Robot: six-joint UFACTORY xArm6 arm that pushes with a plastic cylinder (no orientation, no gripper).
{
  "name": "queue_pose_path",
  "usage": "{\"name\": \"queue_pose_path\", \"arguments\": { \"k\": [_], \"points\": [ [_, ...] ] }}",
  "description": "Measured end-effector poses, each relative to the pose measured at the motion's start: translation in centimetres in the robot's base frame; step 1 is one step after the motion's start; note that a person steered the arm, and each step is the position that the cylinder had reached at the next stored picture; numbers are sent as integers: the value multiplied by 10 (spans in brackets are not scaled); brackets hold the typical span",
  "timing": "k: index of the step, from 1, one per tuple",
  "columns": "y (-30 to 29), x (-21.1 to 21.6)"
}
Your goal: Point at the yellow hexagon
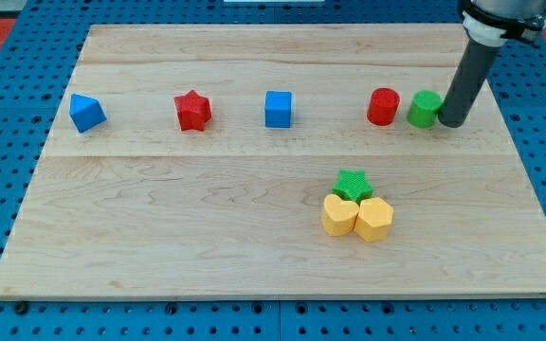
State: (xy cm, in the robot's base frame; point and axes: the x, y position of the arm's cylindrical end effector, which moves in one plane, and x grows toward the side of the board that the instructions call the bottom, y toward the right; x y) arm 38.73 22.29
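Observation:
The yellow hexagon (375, 219) lies at the view's lower middle-right, touching a yellow heart-like block (339, 215) on its left and a green star (353, 185) above them. My tip (451, 122) is at the view's upper right, right beside a green cylinder (425, 109), well above and to the right of the yellow hexagon.
A row across the upper board holds a blue angular block (87, 112), a red star (193, 110), a blue cube (279, 109) and a red cylinder (383, 106). The wooden board (207, 227) lies on a blue pegboard.

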Motion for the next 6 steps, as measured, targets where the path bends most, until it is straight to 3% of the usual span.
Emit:
{"name": "queue_pose_path", "arguments": {
  "k": [1,2,3,4,6],
  "points": [
    [15,13],
    [24,79],
    [-1,119],
    [-67,121],
    [-144,131]
  ]
}}
